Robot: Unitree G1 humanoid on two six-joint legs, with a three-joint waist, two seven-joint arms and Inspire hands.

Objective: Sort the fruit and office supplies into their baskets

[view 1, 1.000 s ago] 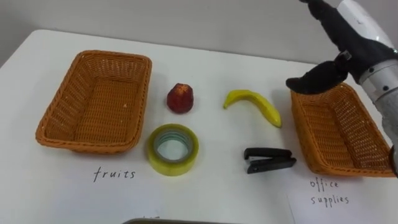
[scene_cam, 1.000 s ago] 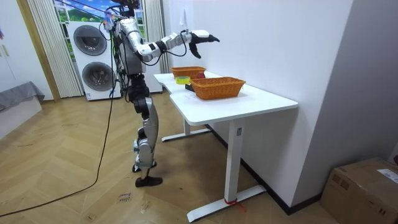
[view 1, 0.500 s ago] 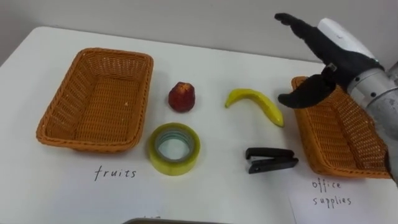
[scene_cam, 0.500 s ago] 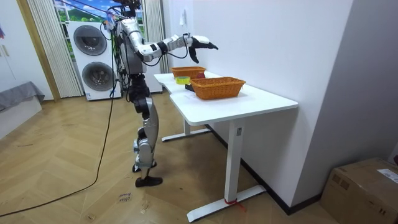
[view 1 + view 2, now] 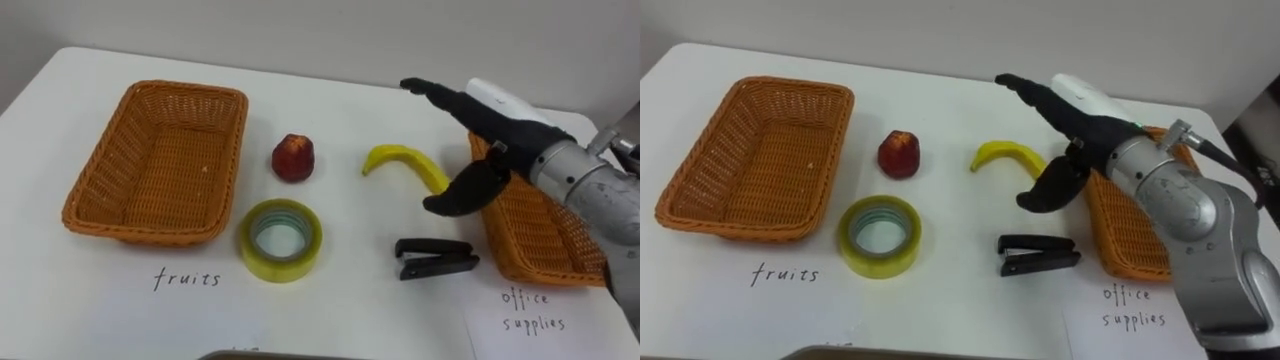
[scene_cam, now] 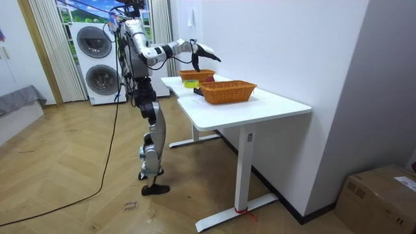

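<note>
On the white table lie a red apple [image 5: 293, 157], a yellow banana [image 5: 402, 161], a roll of yellow tape [image 5: 279, 238] and a black stapler [image 5: 435, 257]. An empty wicker basket [image 5: 152, 162] stands at the left above the word "fruits". A second wicker basket [image 5: 540, 225] stands at the right above "office supplies". My right hand [image 5: 478, 128] hovers open over the banana's right end, fingers stretched out to the left and thumb pointing down. In the room view I stand at the table's long front side with that right hand [image 6: 197, 51] raised over it.
A white paper label [image 5: 530, 320] lies at the front right by the table's edge. The wall runs close behind the table. A washer and dryer stack [image 6: 96, 58] stands behind me in the room view.
My right hand has come down and to the left, from above the right basket to over the banana. The things on the table have not moved.
</note>
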